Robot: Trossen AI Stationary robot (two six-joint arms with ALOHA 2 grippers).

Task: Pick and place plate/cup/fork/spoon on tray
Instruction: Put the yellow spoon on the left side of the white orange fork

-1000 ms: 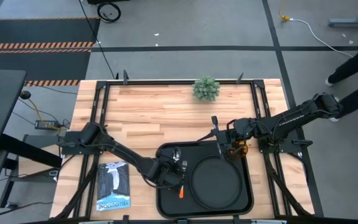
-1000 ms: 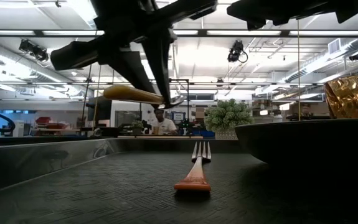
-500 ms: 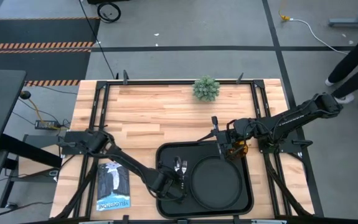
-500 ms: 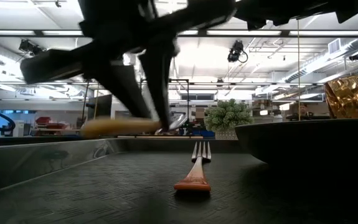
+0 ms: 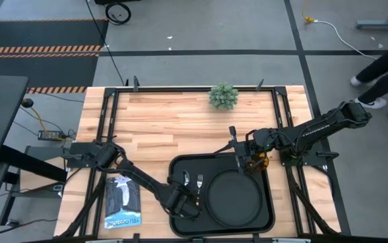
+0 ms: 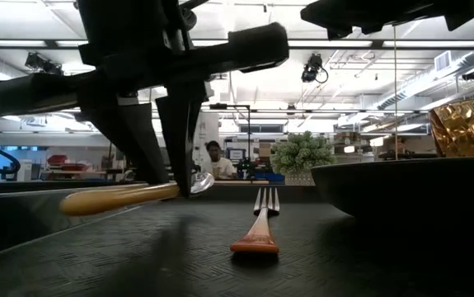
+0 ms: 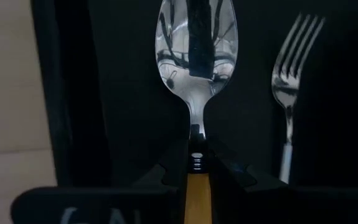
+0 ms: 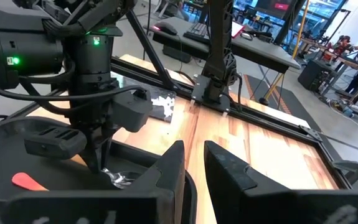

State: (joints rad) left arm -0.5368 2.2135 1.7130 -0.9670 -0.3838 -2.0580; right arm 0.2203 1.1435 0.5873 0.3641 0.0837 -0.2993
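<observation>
Gripping the spoon (image 7: 196, 56) by its handle, the left gripper (image 5: 182, 200) holds it low over the tray (image 5: 180, 217) beside the fork (image 7: 289, 93).

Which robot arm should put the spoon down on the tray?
The left. Its left gripper already grips the spoon just above the tray, beside the fork. The right gripper waits by the cup.

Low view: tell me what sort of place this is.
Probably an open-plan robotics lab or workshop: long ceiling light strips, a person seated at distant desks, and exposed ducting overhead, all seen across the black tray.
</observation>
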